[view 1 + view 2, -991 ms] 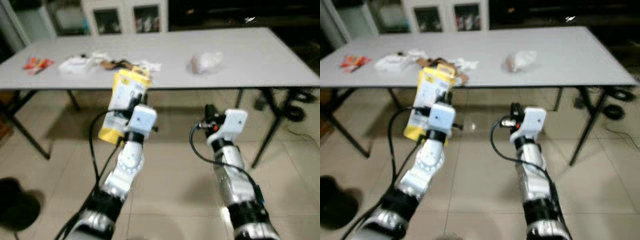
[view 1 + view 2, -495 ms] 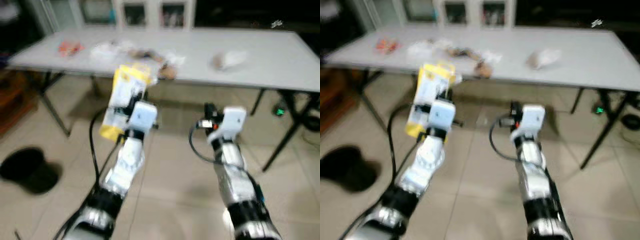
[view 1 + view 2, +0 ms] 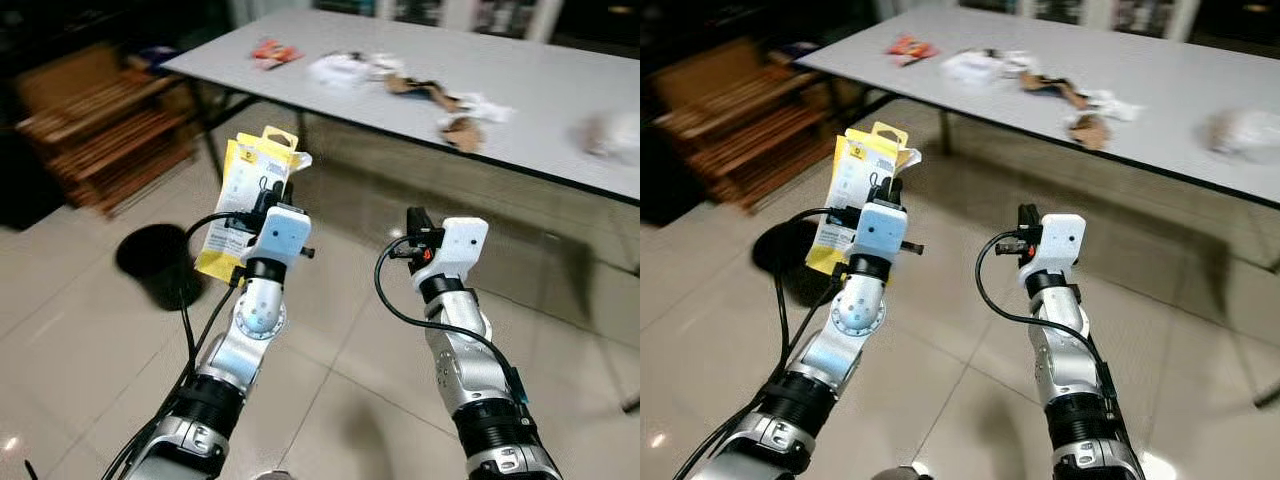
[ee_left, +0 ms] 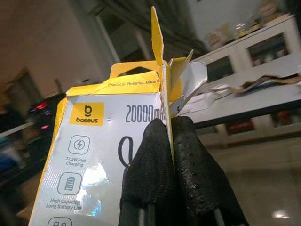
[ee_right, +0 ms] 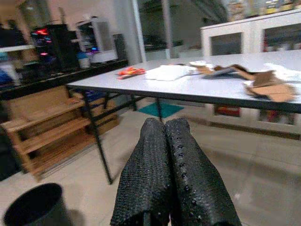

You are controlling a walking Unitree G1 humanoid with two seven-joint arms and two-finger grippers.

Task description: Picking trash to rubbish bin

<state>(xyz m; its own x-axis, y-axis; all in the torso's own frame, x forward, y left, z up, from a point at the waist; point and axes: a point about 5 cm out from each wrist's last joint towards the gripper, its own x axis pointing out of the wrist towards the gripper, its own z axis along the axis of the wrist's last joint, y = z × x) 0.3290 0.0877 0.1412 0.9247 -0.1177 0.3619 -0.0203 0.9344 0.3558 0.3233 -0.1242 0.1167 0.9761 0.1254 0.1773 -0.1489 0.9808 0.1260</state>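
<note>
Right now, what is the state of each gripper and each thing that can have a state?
left gripper: shut on the yellow box
yellow box: held up, flaps torn open
right gripper: shut, holding nothing
black bin: upright on the floor, open
trash on the table: lying loose, not yet picked

Light falls from above onto the pale tiled floor (image 3: 330, 330), which shows soft glare near its lower corners, and the white table (image 3: 540, 95) reads bright. The far left, around the wooden shelves (image 3: 110, 120), sinks into deep shade. Head views are fairly sharp close in, softer toward the table's far end. In the left wrist view the yellow package (image 4: 103, 155) catches a glossy sheen against a dim, blurred background
</note>
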